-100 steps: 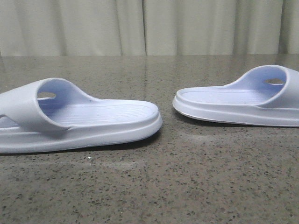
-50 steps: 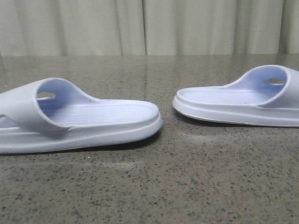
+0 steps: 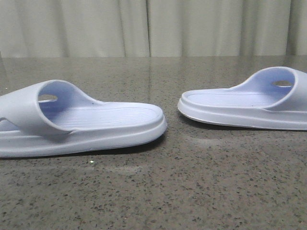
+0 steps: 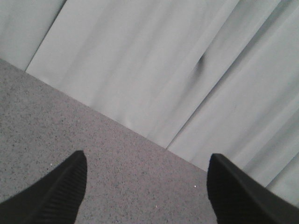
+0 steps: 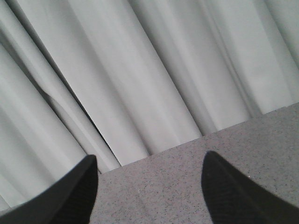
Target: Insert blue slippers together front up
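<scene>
nothing grasped yet: my left gripper [image 4: 147, 186] and right gripper [image 5: 149, 186] hang spread and empty toward the curtain [image 3: 153, 26], both blue slippers [image 3: 81, 120] flat, apart on the table [image 3: 192, 191], so i reach down next.

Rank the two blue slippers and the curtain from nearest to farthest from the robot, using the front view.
1. The left slipper, on the left, is nearest.
2. The right slipper, on the right, lies farther back.
3. The curtain, behind the table, is farthest.
</scene>
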Robot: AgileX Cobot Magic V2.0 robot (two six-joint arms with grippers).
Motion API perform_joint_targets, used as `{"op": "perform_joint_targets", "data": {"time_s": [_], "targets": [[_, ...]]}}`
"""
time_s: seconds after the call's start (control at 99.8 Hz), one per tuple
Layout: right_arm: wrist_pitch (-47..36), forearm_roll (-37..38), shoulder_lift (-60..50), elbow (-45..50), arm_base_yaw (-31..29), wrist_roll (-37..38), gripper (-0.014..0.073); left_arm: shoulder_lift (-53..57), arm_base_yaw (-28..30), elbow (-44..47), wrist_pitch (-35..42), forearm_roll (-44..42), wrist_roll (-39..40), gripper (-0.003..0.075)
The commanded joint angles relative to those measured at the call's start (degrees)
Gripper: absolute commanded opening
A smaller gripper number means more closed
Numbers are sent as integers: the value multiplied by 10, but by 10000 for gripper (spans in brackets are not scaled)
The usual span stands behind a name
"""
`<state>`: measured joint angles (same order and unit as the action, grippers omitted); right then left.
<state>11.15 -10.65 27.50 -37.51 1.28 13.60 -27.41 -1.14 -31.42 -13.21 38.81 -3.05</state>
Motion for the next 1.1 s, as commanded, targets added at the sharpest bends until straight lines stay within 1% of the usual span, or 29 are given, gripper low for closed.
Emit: {"op": "perform_joint_targets", "data": {"time_s": [0.0,0.13,0.2,0.391,0.571,0.651,0.701,0.791,0.942,1.092], "targets": [[-46,-2,8,-21,-3,0,415,-16,12,-18,7,2,14,484],[-46,-2,8,-21,-3,0,415,-30,44,0,-38,2,80,484],[-48,0,8,-21,-3,0,415,-31,50,10,-37,2,109,479],[-57,7,8,-21,-3,0,415,-35,64,30,-41,0,154,456],[-59,11,19,-21,-3,0,415,-52,65,62,-85,35,166,456],[-59,13,28,-21,-3,0,415,-60,65,75,-88,68,166,456],[-59,13,37,-21,-3,0,415,-63,65,79,-88,73,166,456],[-59,13,46,-21,-3,0,415,-66,52,79,-86,83,166,456],[-61,14,56,-21,-3,0,415,-87,4,79,-76,88,166,456],[-61,14,56,-21,-3,0,415,-105,-16,79,-75,103,166,456]]}}
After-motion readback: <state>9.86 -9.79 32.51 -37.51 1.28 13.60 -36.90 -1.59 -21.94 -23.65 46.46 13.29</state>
